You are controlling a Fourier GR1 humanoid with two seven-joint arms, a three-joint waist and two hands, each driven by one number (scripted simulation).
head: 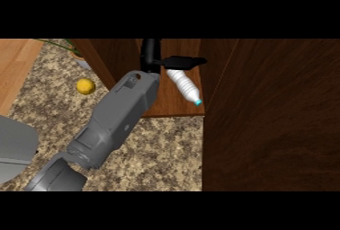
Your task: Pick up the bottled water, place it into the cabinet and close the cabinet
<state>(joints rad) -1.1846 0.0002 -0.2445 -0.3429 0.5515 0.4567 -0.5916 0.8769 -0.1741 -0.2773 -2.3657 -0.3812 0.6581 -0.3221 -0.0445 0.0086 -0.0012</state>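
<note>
The bottled water (184, 86) is clear with a blue cap and lies on its side on the cabinet's wooden shelf (166, 108), cap toward me. My right hand (152, 50) is inside the cabinet, its forearm rising from the lower left. Its straight fingers (185, 60) point right, just over the bottle's base, and are not curled round it. The cabinet's dark wooden door (266, 117) stands open and fills the right side of the view. My left hand does not show.
A yellow lemon (85, 86) lies on the speckled counter (166, 148) left of the cabinet. Behind it stands a plant pot (81, 60) with green leaves. A grey rounded shape (13, 146) sits at the left edge.
</note>
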